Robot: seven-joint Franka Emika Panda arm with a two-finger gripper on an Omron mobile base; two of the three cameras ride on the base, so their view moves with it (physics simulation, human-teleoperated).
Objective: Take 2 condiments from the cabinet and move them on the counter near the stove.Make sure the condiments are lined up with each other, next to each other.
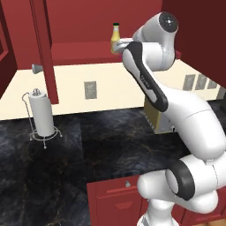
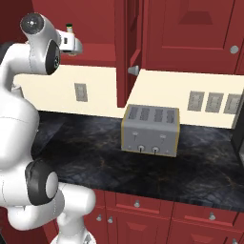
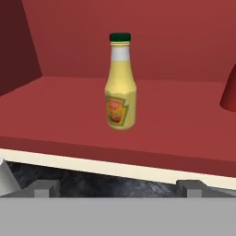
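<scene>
A yellow condiment bottle (image 3: 120,83) with a dark green cap and an orange label stands upright on the red shelf (image 3: 55,110) of the open cabinet (image 1: 84,26). In the left base view the bottle (image 1: 115,37) shows just above my raised forearm. My gripper (image 3: 118,188) is open in front of the shelf edge, a short way short of the bottle, with nothing between its fingertips (image 3: 44,186). A dark red rounded shape (image 3: 229,90) sits at the shelf's right edge; I cannot tell what it is. The black counter (image 1: 88,141) lies below. The stove is out of view.
An open cabinet door (image 2: 125,52) with a round knob hangs right of my hand (image 2: 71,45). A steel-and-yellow toaster (image 2: 150,129) stands on the counter at the wall, and a paper towel holder (image 1: 43,114) at the left. Red drawers (image 2: 157,214) run under the counter.
</scene>
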